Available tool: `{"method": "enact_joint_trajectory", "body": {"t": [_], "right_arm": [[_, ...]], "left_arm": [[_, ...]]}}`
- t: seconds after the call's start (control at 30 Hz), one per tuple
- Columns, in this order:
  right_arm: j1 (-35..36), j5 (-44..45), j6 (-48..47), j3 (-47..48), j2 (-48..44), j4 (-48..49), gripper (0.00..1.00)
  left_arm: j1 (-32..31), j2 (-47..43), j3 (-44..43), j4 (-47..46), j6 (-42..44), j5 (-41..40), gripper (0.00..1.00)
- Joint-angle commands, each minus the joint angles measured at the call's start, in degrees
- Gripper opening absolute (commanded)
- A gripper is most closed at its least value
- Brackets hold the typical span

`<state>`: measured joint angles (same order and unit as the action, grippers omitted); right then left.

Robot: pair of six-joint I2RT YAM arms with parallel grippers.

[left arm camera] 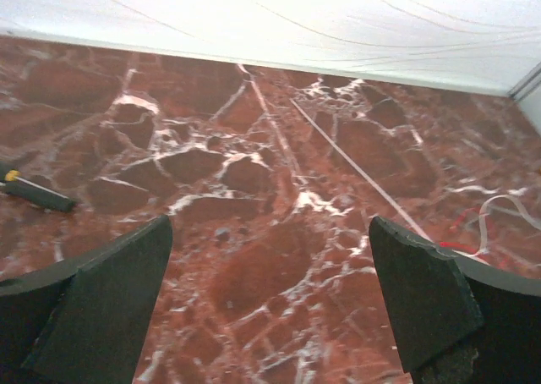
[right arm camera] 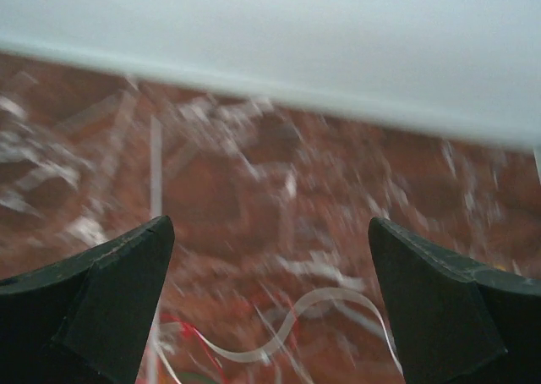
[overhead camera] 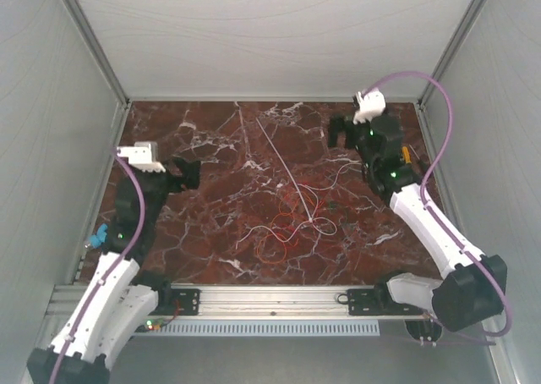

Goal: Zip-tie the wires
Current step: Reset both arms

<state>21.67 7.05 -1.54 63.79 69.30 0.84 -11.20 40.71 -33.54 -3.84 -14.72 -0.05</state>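
Near the middle of the bench point(overhead camera: 169, 130) lie the wires point(overhead camera: 292, 219), red and white strands in a loose tangle with nothing binding them. From the right side of the wires the zip tie point(overhead camera: 287, 171) runs straight off toward the back wall, leaning left. Its near end meets the strands, though whether it passes over or under any of them I cannot tell. The left jaws stand wide apart and empty, well to the left of the wires. The right jaws, equally wide and empty, hover beyond the wires, toward the back right.

Picking up the tie looks like the step in hand. The far half, clear of the wires, seems the best place to take it, so no strand gets pinched along with it. The right jaws are nearer that half. The strip lies flat on hard stone, so the tips should come down low, square across its narrow width, and close gently so it does not skid or flip. The left jaws could then gather the strands into one bundle.
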Motion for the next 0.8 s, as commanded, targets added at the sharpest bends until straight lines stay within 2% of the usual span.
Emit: {"method": "enact_joint_trajectory", "body": {"t": [0.0, 0.13, 0.33, 0.43, 0.6, 0.77], "right_arm": [[-5.2, 2.5, 1.6, -16.1, -5.6, 13.1, 0.98], [-6.8, 5.4, -1.3, -30.4, -9.1, 19.2, 0.98], [-10.6, 4.5, -2.5, -44.9, -15.2, 26.6, 0.98], [-14.2, 0.4, -3.0, -50.2, -16.5, 30.0, 0.98], [-21.5, -6.1, -1.0, -58.1, -14.6, 41.5, 0.98], [-24.9, -9.9, -1.4, -57.8, -7.4, 48.8, 0.98]], "left_arm": [[0.0, -7.7, 9.4, -11.6, 12.1, -3.4, 1.00], [0.0, -10.2, 18.0, -15.7, 14.7, -3.4, 1.00], [0.9, -5.2, 26.3, -27.4, 18.1, -4.8, 1.00], [4.5, 1.0, 29.2, -34.9, 16.5, -2.6, 1.00], [10.2, 15.9, 30.8, -50.8, 15.9, 3.7, 1.00], [11.4, 24.9, 29.3, -59.9, 15.0, 0.5, 1.00]]}}
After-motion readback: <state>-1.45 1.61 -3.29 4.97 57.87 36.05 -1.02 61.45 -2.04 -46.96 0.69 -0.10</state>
